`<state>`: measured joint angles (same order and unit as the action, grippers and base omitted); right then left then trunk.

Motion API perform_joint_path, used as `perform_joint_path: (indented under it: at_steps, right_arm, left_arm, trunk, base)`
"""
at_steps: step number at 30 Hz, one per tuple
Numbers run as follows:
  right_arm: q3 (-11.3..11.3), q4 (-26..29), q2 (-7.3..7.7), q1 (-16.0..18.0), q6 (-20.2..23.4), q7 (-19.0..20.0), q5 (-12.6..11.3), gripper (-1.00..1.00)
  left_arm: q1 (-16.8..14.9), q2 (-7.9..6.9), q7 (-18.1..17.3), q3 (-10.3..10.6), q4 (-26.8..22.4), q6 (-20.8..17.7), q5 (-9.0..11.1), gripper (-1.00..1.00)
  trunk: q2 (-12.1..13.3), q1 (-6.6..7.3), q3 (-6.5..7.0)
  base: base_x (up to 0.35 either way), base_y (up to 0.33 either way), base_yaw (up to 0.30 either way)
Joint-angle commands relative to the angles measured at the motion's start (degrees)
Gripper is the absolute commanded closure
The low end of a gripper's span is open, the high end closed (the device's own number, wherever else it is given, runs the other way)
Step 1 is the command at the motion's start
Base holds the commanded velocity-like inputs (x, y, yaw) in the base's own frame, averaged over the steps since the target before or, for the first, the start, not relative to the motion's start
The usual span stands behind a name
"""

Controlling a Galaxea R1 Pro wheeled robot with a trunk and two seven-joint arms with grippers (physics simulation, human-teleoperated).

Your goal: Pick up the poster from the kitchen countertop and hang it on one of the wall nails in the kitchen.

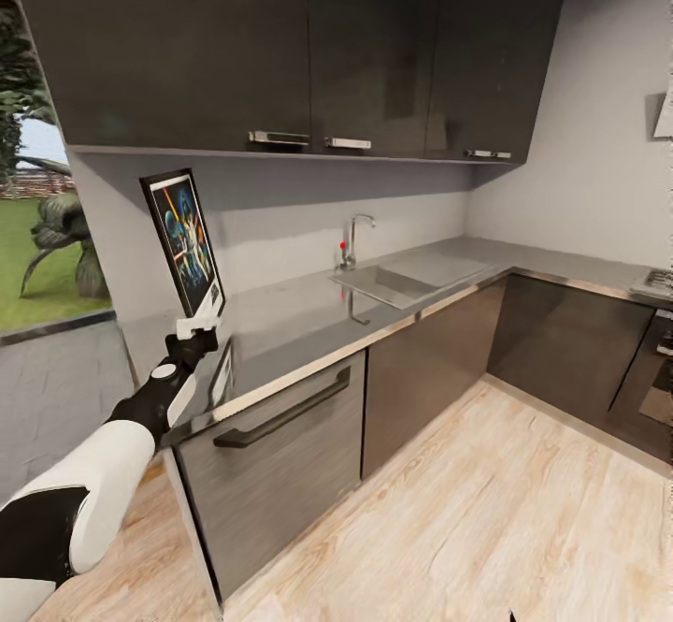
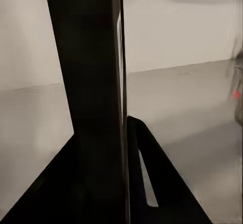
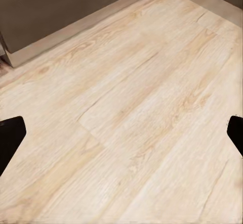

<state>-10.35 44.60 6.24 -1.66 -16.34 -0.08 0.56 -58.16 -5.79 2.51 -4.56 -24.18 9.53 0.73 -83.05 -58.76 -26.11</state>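
Observation:
My left gripper [image 1: 200, 325] is shut on the bottom edge of the poster [image 1: 183, 237], which stands upright and slightly tilted above the left end of the grey kitchen countertop [image 1: 308, 323]. Its dark blue artwork faces right, toward the sink. In the left wrist view the poster [image 2: 91, 82] shows edge-on as a dark slab, with a black finger [image 2: 152, 183] beside it. The right gripper [image 3: 121, 133] is open over the wooden floor, its fingertips [image 3: 10, 138] far apart. The wall nails are out of view.
Dark glossy upper cabinets [image 1: 308, 51] hang close above the poster. The inset sink [image 1: 397, 281] and steel tap [image 1: 353, 234] sit mid-counter. A drawer with a long handle [image 1: 280, 416] is below. A hob [image 1: 659, 281] lies far right, and a garden opening [image 1: 37, 229] is at left.

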Motion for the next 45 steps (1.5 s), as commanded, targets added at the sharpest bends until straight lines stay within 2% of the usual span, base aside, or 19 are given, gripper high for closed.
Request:
perform_joint_path:
  at_steps: [1, 17, 23, 27, 30, 34, 39, 41, 42, 44, 45]
  right_arm:
    - [0.0, 0.0, 0.0, 0.0, -0.1, 0.0, 0.1, -1.0]
    - [0.0, 0.0, 0.0, 0.0, -0.1, 0.0, 0.1, -1.0]
    - [0.0, 0.0, 0.0, 0.0, -0.1, 0.0, 0.1, -1.0]
    - [0.0, 0.0, 0.0, 0.0, -0.1, 0.0, 0.1, -1.0]
    - [0.0, 0.0, 0.0, 0.0, -0.1, 0.0, 0.1, -1.0]
    - [0.0, 0.0, 0.0, 0.0, -0.1, 0.0, 0.1, -1.0]
    - [0.1, 0.0, 0.0, 0.0, -0.1, 0.0, 0.1, -1.0]
    - [0.1, 0.0, 0.0, 0.0, -0.1, 0.0, 0.1, -1.0]
    - [0.1, 0.0, 0.0, 0.0, -0.1, 0.0, 0.1, -1.0]
    - [0.1, 0.0, 0.0, 0.0, -0.1, 0.0, 0.1, -1.0]
    - [0.1, 0.0, 0.0, 0.0, -0.1, 0.0, 0.1, -1.0]
  left_arm:
    - [0.0, 0.02, 0.2, 0.0, 0.0, 0.2, 0.0, 1.0]
    - [0.0, 0.51, 0.0, 0.3, 0.1, 0.2, 0.0, 1.0]
    - [-0.1, 3.65, -0.1, 0.4, 0.1, 0.3, 0.0, 1.0]
    - [-0.1, 6.52, -0.1, 0.5, 0.0, 0.3, -0.1, 1.0]
    - [-0.1, 9.43, -0.2, 0.6, -0.1, 0.3, -0.1, 1.0]
    - [-0.1, 10.98, -0.2, 0.8, -0.1, 0.3, -0.1, 1.0]
    - [-0.1, 13.62, -0.6, 2.7, -0.1, 0.3, -0.1, 1.0]
    - [-0.1, 14.22, -1.6, 3.2, -0.2, 0.3, -0.1, 1.0]
    - [-0.1, 14.8, -3.9, 3.8, -0.2, 0.3, -0.1, 1.0]
    - [-0.1, 15.04, -5.6, 4.0, -0.2, 0.2, -0.1, 1.0]
    - [-0.1, 15.19, -7.6, 4.1, -0.2, 0.2, -0.1, 1.0]
  trunk:
    - [0.0, 0.04, -0.05]
    - [0.0, 0.04, -0.05]
    - [0.0, 0.04, -0.05]
    - [0.0, 0.04, -0.05]
    - [0.0, 0.04, -0.05]
    - [0.0, 0.04, -0.05]
    - [0.0, 0.04, -0.05]
    - [0.0, 0.04, -0.05]
    - [0.0, 0.04, -0.05]
    - [0.0, 0.04, -0.05]
    - [0.0, 0.04, -0.05]
  base:
    - [-0.338, 0.0, 0.0]
    - [-0.34, 0.0, 0.0]
    - [-0.34, 0.0, 0.0]
    - [-0.34, 0.0, 0.0]
    - [-0.34, 0.0, 0.0]
    - [-0.337, 0.0, 0.0]
    - [-0.182, 0.0, 0.0]
    - [-0.093, 0.0, 0.0]
    - [-0.082, 0.0, 0.0]
    - [-0.059, 0.0, 0.0]
    - [-0.033, 0.0, 0.0]
